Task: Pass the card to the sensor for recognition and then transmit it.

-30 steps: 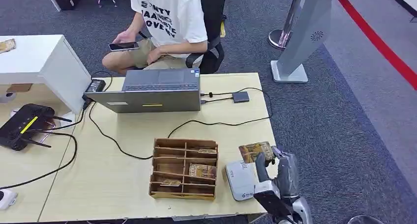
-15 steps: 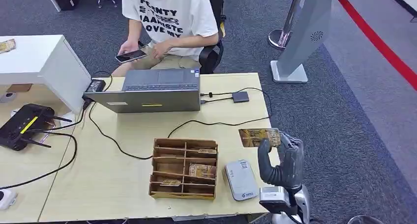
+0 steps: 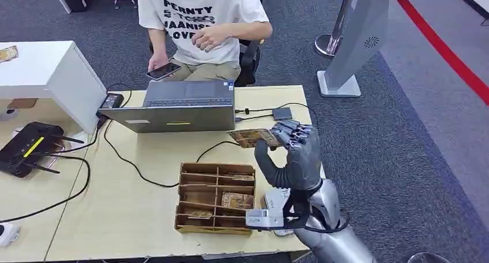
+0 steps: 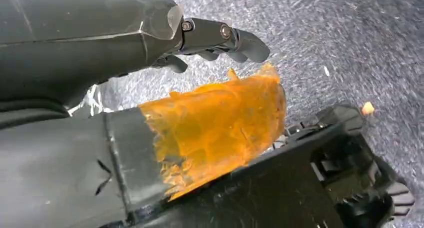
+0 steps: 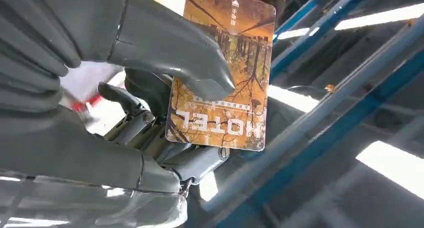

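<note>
Grey fingers of the right hand (image 3: 294,156) are pinching the card (image 3: 254,138), the thumb pressing on its printed face and the darker fingers backing it from behind. In the right wrist view the card (image 5: 222,73) is showing an orange-brown forest picture with the word HOTEL. The hand is holding the card in the air above the right part of the surface (image 3: 144,217), between the laptop (image 3: 179,107) at the far edge and the wooden organizer (image 3: 216,198) near the front edge. A white card reader (image 3: 277,202) is lying just beside the organizer's right side, partly hidden under the right forearm. Black cables are running across the surface from the laptop, and a small dark adapter (image 3: 282,113) is sitting near the far right corner. A person (image 3: 202,26) in a white printed shirt is sitting behind the far edge, holding a phone (image 3: 163,71). The left hand (image 4: 220,38) is hanging over grey carpet, its fingers gripping nothing; I cannot tell how far they are curled.
</note>
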Controlling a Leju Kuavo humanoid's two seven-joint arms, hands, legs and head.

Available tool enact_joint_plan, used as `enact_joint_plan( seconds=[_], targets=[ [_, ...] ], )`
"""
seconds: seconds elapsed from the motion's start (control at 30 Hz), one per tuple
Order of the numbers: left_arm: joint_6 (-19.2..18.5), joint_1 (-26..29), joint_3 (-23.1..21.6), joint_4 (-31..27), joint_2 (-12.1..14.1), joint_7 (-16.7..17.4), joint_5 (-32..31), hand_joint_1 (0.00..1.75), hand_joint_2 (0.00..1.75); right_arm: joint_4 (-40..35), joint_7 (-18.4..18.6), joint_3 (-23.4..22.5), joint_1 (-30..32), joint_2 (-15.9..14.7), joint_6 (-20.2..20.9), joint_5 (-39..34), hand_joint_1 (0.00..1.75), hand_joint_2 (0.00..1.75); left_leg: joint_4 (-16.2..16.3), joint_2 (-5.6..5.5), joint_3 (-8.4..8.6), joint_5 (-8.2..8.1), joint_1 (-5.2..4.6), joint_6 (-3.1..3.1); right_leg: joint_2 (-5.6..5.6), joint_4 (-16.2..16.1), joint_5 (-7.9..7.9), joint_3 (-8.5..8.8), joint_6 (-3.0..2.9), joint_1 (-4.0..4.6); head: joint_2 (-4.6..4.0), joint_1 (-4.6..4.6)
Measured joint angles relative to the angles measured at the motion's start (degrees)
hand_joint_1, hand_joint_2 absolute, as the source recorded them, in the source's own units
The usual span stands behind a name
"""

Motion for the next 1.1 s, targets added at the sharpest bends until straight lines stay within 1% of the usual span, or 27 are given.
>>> enact_joint_plan(
  seconds=[0.13, 0.2, 0.33, 0.53, 0.67, 0.87, 0.9, 0.93, 1.1],
  targets=[
    [-1.42, -0.79, -1.73, 0.00, -0.18, 0.44, -1.64, 0.00, 0.00, 7.26, 5.42, 1.09, -7.67, 0.52, -0.61, 9.20, 1.75, 1.75, 0.00, -0.01, 0.02, 0.06, 0.00, 0.02, -0.01, 0.00, 0.04, 0.01, -0.01, 0.00, 0.00, -0.04],
    [-1.96, -1.11, -2.62, 0.00, -0.28, 0.46, -2.18, 0.00, 0.00, 11.35, 7.25, 1.26, -11.26, 0.74, -0.85, 12.09, 1.75, 1.75, 0.01, -0.03, 0.02, 0.07, 0.00, 0.04, -0.03, 0.00, 0.08, 0.02, 0.02, 0.00, 0.00, -0.04],
    [-2.23, -1.35, -3.56, 0.00, -0.39, 0.46, -2.42, 0.00, 0.00, 16.15, 8.13, 1.48, -14.96, 1.01, -0.92, 13.41, 1.75, 1.75, 0.01, -0.04, 0.01, 0.07, -0.01, 0.03, -0.02, 0.01, 0.09, 0.01, 0.02, 0.00, 0.00, -0.02],
    [-2.25, -1.51, -4.02, 0.00, -0.39, 0.46, -2.45, 0.00, 0.00, 19.21, 8.21, 1.68, -16.45, 1.38, -1.09, 13.67, 1.75, 1.75, 0.01, -0.04, -0.04, 0.05, 0.00, 0.01, -0.02, 0.00, 0.07, -0.05, 0.04, 0.00, 0.00, -0.02],
    [-2.71, -1.56, -4.39, 0.00, -0.39, 0.46, -2.99, 0.00, 0.00, 21.46, 10.47, 2.01, -18.04, 1.40, -1.22, 17.85, 1.75, 1.75, 0.01, -0.03, -0.05, 0.05, 0.00, 0.02, -0.02, 0.00, 0.07, -0.06, 0.04, 0.00, 0.00, -0.04],
    [-3.36, -1.67, -5.68, 0.00, -0.39, 0.04, -3.93, 0.00, 0.00, 29.38, 13.26, 2.95, -23.14, 1.88, -1.44, 25.30, 1.75, 1.75, 0.01, -0.04, 0.02, 0.09, 0.00, 0.04, -0.05, 0.00, 0.10, 0.01, 0.03, 0.00, 0.00, -0.04],
    [-3.36, -1.66, -5.86, 0.00, -0.39, -0.11, -4.00, 0.00, 0.00, 30.64, 13.61, 2.95, -23.68, 2.01, -1.44, 26.13, 1.50, 1.75, 0.01, -0.08, 0.00, 0.13, 0.00, 0.04, -0.11, 0.00, 0.11, 0.01, 0.03, 0.00, 0.00, -0.04],
    [-3.36, -1.64, -6.05, 0.00, -0.39, -0.20, -4.04, 0.00, 0.00, 31.69, 13.96, 2.95, -24.16, 2.16, -1.46, 26.88, 1.12, 1.75, 0.01, -0.11, 0.00, 0.14, 0.00, 0.02, -0.15, 0.00, 0.12, 0.02, 0.04, 0.00, 0.00, -0.02],
    [-3.36, -1.64, -6.05, 0.00, -0.39, -0.20, -4.04, 0.00, 0.00, 31.69, 13.96, 2.95, -24.16, 2.16, -1.46, 26.88, 1.12, 1.75, 0.01, -0.11, 0.00, 0.14, 0.00, 0.02, -0.15, 0.00, 0.12, 0.02, 0.04, 0.00, 0.00, -0.02]
  ],
)
